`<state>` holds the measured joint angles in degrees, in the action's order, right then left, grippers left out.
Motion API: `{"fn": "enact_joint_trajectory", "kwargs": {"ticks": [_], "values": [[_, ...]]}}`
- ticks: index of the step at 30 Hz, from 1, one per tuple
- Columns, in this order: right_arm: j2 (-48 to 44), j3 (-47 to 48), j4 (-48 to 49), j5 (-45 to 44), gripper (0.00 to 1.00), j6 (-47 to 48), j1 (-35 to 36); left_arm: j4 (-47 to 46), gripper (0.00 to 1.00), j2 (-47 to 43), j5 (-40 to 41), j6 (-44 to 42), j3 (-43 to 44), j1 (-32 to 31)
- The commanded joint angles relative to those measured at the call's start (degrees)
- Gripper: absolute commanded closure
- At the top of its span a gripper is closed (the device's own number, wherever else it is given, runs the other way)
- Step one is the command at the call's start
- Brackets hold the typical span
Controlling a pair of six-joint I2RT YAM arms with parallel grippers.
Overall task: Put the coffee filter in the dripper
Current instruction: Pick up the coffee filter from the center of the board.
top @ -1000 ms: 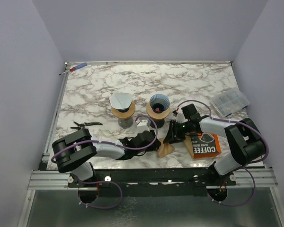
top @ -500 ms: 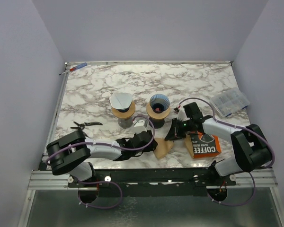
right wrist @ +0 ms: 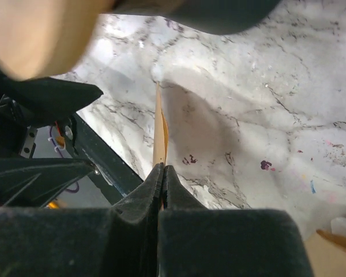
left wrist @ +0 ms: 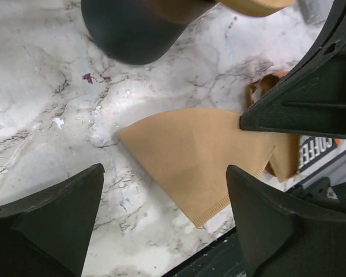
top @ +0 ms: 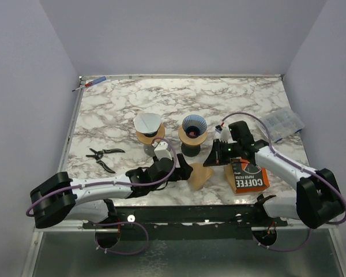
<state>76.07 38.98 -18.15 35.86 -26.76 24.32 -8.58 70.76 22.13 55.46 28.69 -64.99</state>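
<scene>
right gripper (right wrist: 161,171) pinched tight on edge of brown paper filter (left wrist: 190,153) — left gripper (left wrist: 164,173) spread wide either side of it, holding nothing, dripper (top: 194,127) just behind, on marble table (top: 121,109)

**Left arm** (top: 98,187) and **right arm** (top: 282,164): pale grey links between bulky black joint housings, the largest being nearest the rail (top: 184,218). A purple cable (top: 242,114) runs along each arm away from the rail and curls in loops just below it. A small white housing (top: 160,149) sits on each wrist, far from the rail. **Left fingers** (left wrist: 277,225): matt black, broad and wedge-shaped. **Right fingers** (right wrist: 179,199): matt black, tapering to thin edges.
</scene>
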Motion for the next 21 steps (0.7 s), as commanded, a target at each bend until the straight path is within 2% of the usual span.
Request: {"fn": "enact_joint_trajectory", "kwargs": {"ticks": [1, 6, 9, 15, 21], "values": [[-7.5, 1.7, -4.2, -3.0, 1.00, 4.7, 0.2, 3.3, 0.09, -6.4, 2.4, -4.4, -0.7, 0.6], [-18.0, 1.8, -5.8, -1.1, 1.00, 7.7, 0.2, 7.4, 0.01, -10.9, 0.1, -11.4, 3.3, 2.9], [-22.9, 1.6, -4.9, 4.5, 1.00, 8.0, 0.2, 9.5, 0.01, -12.5, -2.7, -14.1, 6.7, 5.1], [-25.3, 0.9, -1.8, 14.9, 1.00, 7.8, 0.1, 10.8, 0.01, -15.1, -5.8, -19.3, 13.4, 6.2], [-27.3, 3.7, 0.7, 16.7, 1.00, 7.5, 0.1, 14.0, 0.01, -15.0, -7.1, -23.4, 19.6, 7.3]]}}
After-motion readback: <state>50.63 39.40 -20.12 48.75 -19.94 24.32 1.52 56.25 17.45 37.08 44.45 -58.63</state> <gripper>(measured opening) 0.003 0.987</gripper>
